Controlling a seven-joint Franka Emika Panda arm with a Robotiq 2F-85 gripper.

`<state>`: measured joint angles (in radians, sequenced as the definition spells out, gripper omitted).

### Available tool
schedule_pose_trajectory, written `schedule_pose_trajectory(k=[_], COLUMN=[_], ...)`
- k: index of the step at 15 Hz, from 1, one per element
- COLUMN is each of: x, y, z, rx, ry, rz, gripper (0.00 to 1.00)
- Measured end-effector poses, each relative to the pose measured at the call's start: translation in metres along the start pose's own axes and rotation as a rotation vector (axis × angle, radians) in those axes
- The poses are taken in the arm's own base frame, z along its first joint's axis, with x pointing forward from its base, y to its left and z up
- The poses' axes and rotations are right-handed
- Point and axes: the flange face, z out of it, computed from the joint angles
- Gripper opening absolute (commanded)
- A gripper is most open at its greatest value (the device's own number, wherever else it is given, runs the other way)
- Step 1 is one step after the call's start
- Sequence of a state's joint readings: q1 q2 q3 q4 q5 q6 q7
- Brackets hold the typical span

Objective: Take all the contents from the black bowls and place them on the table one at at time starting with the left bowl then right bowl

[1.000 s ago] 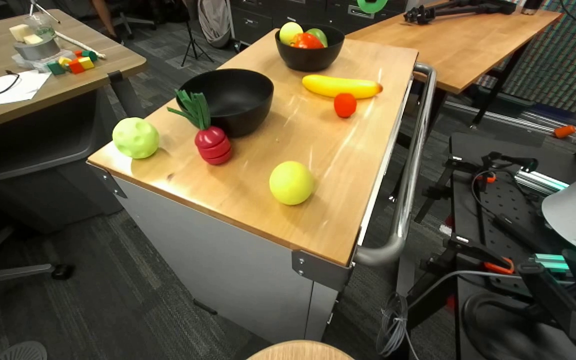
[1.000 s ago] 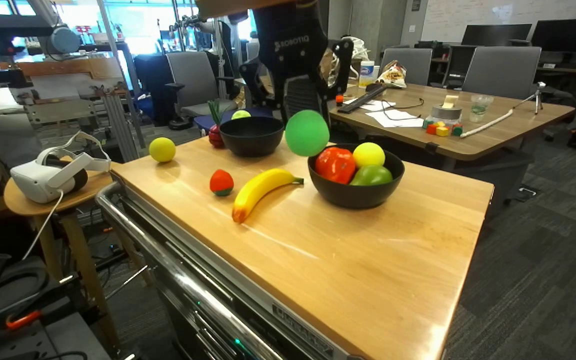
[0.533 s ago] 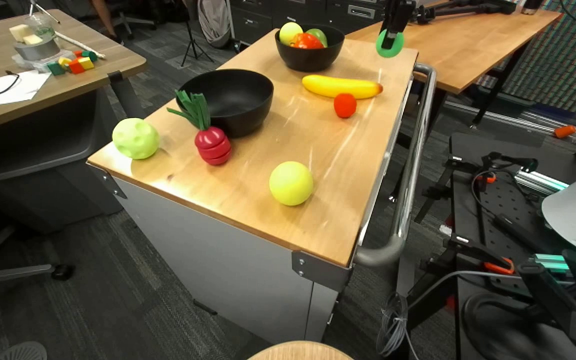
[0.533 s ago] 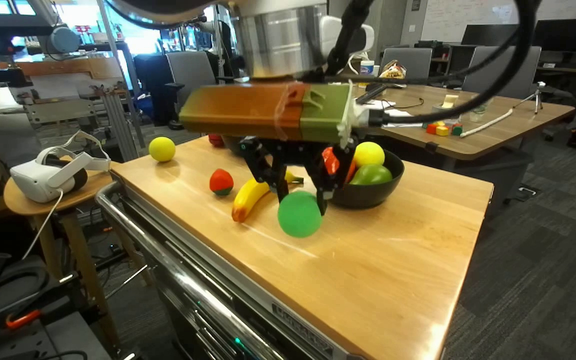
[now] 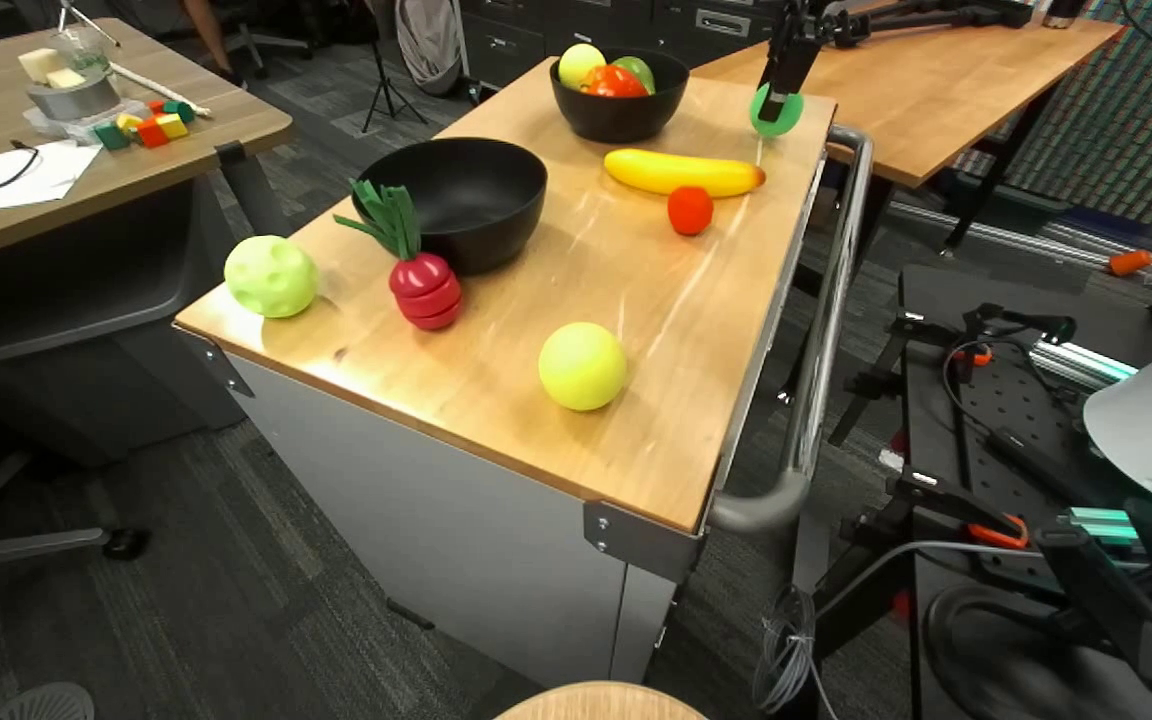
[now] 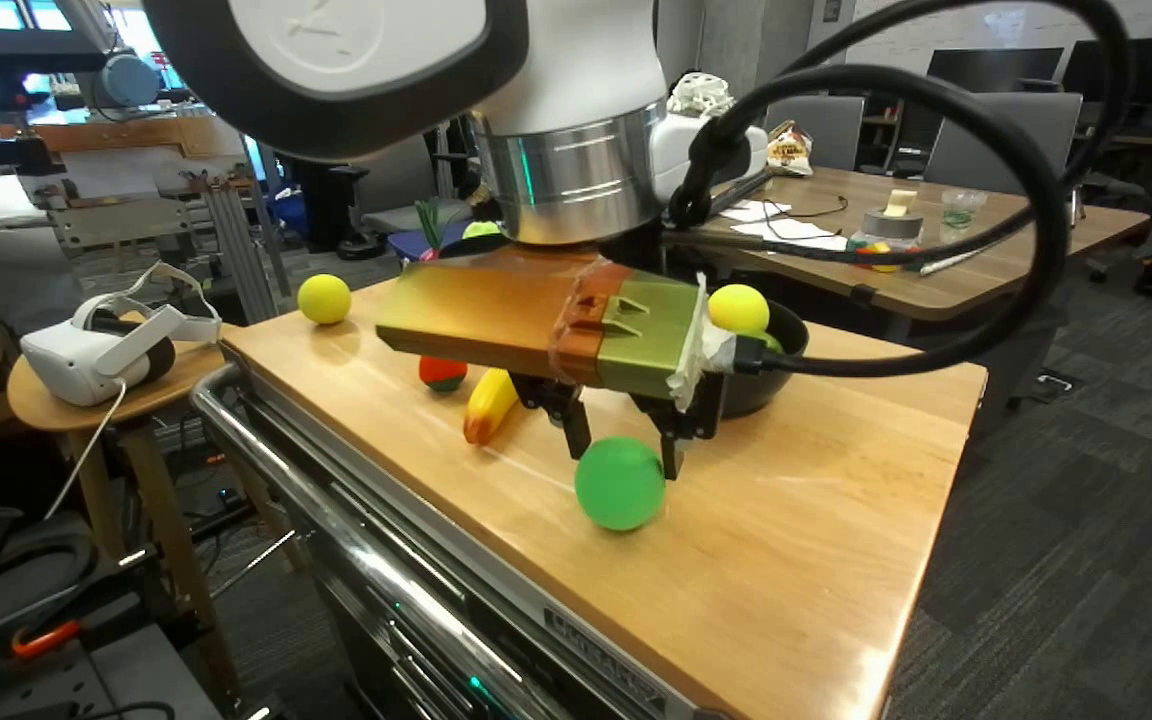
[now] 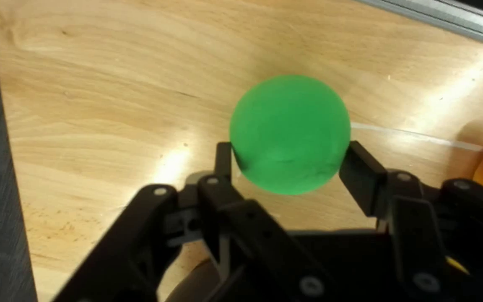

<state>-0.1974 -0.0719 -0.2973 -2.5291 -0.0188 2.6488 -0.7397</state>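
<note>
My gripper (image 6: 626, 458) is opening around a green ball (image 6: 619, 484), with a fingertip at each side in the wrist view (image 7: 290, 126). The ball is low over the wooden tabletop (image 6: 776, 560); I cannot tell whether it touches. A black bowl (image 5: 626, 118) holds a yellow ball (image 5: 579, 66), a red pepper (image 5: 618, 82) and a green fruit (image 5: 640, 74). The arm partly hides this bowl in an exterior view (image 6: 771, 378). Another black bowl (image 5: 476, 195) looks empty. A banana (image 5: 681, 173) and a red strawberry (image 5: 690, 211) lie on the table near the gripper.
A beet with green leaves (image 5: 426, 292), a pale green dimpled ball (image 5: 271, 277) and a yellow ball (image 5: 583, 366) sit on the table's other end. A metal rail (image 6: 366, 550) runs along one table side. A thick black cable (image 6: 1026, 200) loops from the arm.
My gripper has carried the green ball from above the filled bowl down to low over the bare tabletop beside the banana. The arm now covers part of the filled bowl.
</note>
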Motion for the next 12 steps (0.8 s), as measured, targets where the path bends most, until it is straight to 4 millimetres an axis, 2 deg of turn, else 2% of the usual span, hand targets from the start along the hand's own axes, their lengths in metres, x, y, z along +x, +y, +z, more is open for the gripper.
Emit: schedule_pose_trajectory(k=[5, 10, 12], x=[0.014, 0.064, 0.084], y=[-0.005, -0.041, -0.052], z=[-0.017, -0.070, -0.083], rx=[0.016, 0.014, -0.004], ry=[0.085, 0.246, 0.285], rz=[0.048, -0.017, -0.062], gripper=[1.00, 1.00, 1.00])
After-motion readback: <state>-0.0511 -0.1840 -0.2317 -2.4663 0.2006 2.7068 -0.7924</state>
